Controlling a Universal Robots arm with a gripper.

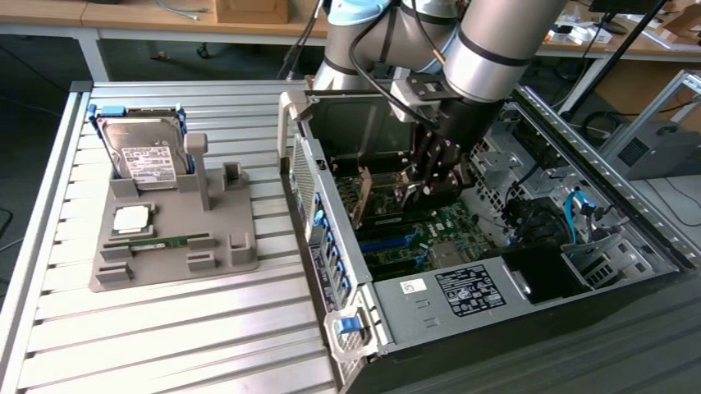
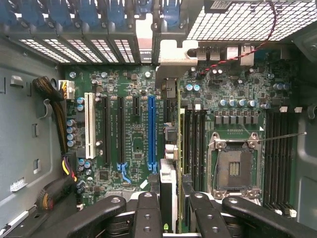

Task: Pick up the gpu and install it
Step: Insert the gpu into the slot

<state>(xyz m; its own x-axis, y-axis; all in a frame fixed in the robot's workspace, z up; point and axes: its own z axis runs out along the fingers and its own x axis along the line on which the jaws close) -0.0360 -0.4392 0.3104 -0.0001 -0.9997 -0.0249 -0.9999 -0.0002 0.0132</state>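
While the arm hung bent down into the open computer case, the hand was clamped on the gpu, with fingers against either face. In the wrist view the card was edge-on, held upright over the motherboard, just beside the blue slot and between it and the CPU socket. Could not tell whether it touched any slot. On the table, at the exterior view's left, the hard drive stood in a grey holder, well apart from the case.
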